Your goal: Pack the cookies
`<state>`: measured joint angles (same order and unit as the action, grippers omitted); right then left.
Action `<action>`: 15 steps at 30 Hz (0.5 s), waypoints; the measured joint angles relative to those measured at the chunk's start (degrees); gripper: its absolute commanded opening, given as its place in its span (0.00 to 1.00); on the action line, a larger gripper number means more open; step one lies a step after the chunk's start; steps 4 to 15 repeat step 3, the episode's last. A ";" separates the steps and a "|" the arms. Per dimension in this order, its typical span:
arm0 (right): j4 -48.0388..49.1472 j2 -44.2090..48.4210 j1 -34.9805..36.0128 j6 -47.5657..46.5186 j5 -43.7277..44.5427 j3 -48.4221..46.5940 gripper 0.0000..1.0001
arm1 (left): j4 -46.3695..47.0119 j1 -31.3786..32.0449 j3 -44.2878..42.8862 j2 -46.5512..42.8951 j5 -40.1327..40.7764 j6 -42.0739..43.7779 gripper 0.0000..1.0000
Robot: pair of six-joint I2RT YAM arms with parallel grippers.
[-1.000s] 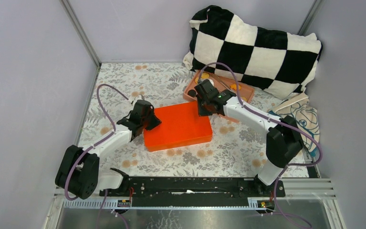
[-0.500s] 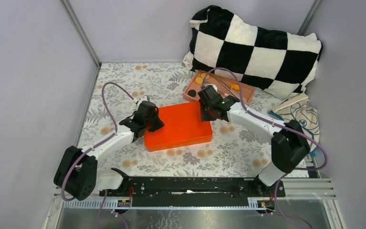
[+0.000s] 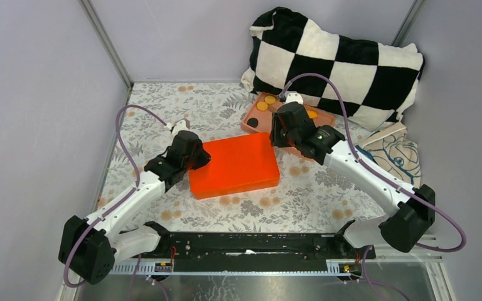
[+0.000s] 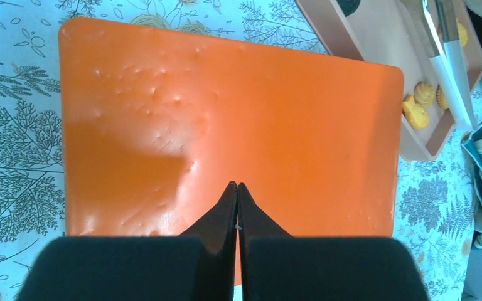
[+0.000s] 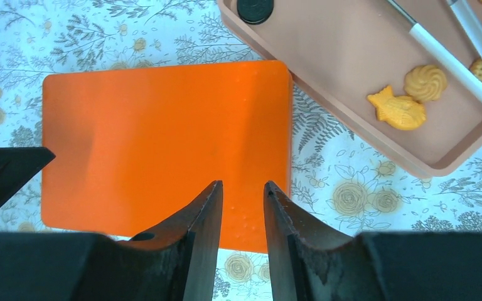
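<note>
A flat orange box point(image 3: 233, 165) lies closed in the middle of the table. Behind it a pink tray point(image 3: 258, 128) holds the cookies point(image 3: 262, 106). The right wrist view shows a fish-shaped cookie point(image 5: 396, 108), a swirl cookie point(image 5: 425, 81) and a black disc point(image 5: 255, 9). My left gripper point(image 4: 236, 185) is shut and empty, its tips over the box's top near the left edge point(image 3: 198, 160). My right gripper point(image 5: 243, 185) is open with nothing between its fingers. It hovers over the box's far right corner, beside the tray point(image 3: 278, 136).
White-handled tongs point(image 5: 452, 69) lie slanted in the tray. A black-and-white checkered pillow point(image 3: 336, 63) sits behind the tray, and a printed cloth point(image 3: 395, 153) lies at the right. Grey walls close in the floral tabletop point(image 3: 163, 106) on three sides.
My right gripper has drawn back and to the right off the box's top toward the tray, and its jaws have opened. The left gripper stays shut at the box's left edge.
</note>
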<state>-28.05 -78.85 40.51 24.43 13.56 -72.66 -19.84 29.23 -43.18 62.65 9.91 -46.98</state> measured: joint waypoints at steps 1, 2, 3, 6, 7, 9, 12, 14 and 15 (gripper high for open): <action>-0.11 0.07 0.00 -0.07 0.81 0.02 0.39 | -0.33 0.00 0.00 0.13 0.07 0.04 0.00; -0.22 0.07 0.00 -0.11 1.38 0.04 0.39 | -0.57 0.02 0.00 0.26 0.15 0.07 0.00; -0.44 0.07 0.00 -0.17 2.23 0.11 0.42 | -0.81 0.02 0.00 0.42 0.22 0.09 0.00; -0.44 0.07 0.00 -0.17 2.23 0.11 0.42 | -0.81 0.02 0.00 0.42 0.22 0.09 0.00; -0.44 0.07 0.00 -0.17 2.23 0.11 0.42 | -0.81 0.02 0.00 0.42 0.22 0.09 0.00; -0.44 0.07 0.00 -0.17 2.23 0.11 0.42 | -0.81 0.02 0.00 0.42 0.22 0.09 0.00; -0.44 0.07 0.00 -0.17 2.23 0.11 0.42 | -0.81 0.02 0.00 0.42 0.22 0.09 0.00; -0.44 0.07 0.00 -0.17 2.23 0.11 0.42 | -0.81 0.02 0.00 0.42 0.22 0.09 0.00; -0.44 0.07 0.00 -0.17 2.23 0.11 0.42 | -0.81 0.02 0.00 0.42 0.22 0.09 0.00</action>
